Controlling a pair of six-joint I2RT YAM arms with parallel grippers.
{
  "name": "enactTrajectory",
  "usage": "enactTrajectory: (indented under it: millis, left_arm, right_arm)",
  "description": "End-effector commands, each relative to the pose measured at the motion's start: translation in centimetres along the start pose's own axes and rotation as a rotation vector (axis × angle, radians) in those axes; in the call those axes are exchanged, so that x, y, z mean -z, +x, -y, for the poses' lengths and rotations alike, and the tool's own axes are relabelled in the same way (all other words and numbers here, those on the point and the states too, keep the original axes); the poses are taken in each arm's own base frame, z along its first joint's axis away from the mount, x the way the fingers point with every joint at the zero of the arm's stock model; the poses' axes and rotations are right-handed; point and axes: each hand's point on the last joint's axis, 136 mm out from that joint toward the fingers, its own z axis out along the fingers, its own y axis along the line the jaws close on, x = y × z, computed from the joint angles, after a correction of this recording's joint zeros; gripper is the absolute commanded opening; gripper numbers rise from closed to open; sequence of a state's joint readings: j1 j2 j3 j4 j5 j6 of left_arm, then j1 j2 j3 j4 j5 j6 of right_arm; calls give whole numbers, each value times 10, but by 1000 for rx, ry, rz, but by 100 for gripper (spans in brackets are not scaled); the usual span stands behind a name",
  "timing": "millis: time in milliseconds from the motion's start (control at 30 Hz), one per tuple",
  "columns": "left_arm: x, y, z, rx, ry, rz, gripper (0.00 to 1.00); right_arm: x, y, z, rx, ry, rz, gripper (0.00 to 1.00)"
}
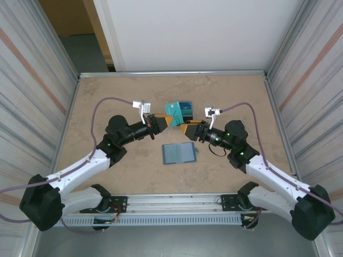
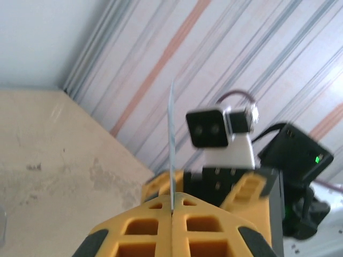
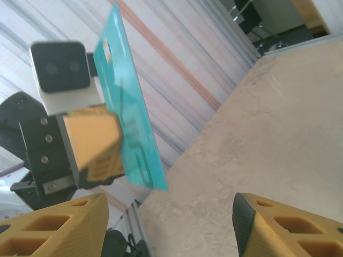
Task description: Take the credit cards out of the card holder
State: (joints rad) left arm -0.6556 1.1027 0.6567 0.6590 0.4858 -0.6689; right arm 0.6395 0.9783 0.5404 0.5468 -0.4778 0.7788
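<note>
Your left gripper (image 2: 172, 201) is clenched on 1 teal credit card (image 3: 126, 107), which shows in its own wrist view as a thin edge-on line, its lower edge buried between the yellow fingers. Your right gripper (image 3: 171, 225) faces that card with its jaws spread and nothing between them, the fingers cut off at the frame's bottom. From above, the card holder (image 1: 179, 153) lies open and flat mid-worktop (image 1: 107, 96), nearer the near edge; its pocket contents and a small blue thing (image 1: 186, 109) behind the held card are too small to make out.
</note>
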Motion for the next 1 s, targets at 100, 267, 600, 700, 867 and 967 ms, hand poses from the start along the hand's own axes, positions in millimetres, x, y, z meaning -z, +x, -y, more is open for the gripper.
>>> enactTrajectory:
  millis: [100, 267, 600, 700, 867, 967]
  left_arm:
    - [4, -29, 8, 30, 24, 150, 0]
    - [5, -29, 10, 41, 39, 153, 0]
    - [4, -25, 6, 51, 38, 148, 0]
    - [1, -22, 6, 53, 47, 138, 0]
    - [-1, -20, 3, 31, 21, 86, 16]
    - [2, -22, 2, -24, -26, 47, 59]
  right_arm:
    - [-25, -28, -39, 77, -134, 96, 61]
    - [-32, -41, -43, 105, -158, 139, 58]
    - [-29, -55, -55, 135, -194, 194, 17]
    - [-29, -56, -55, 145, -170, 180, 2]
    - [-24, -55, -51, 177, -65, 132, 0]
    - [-15, -55, -44, 187, 15, 114, 0]
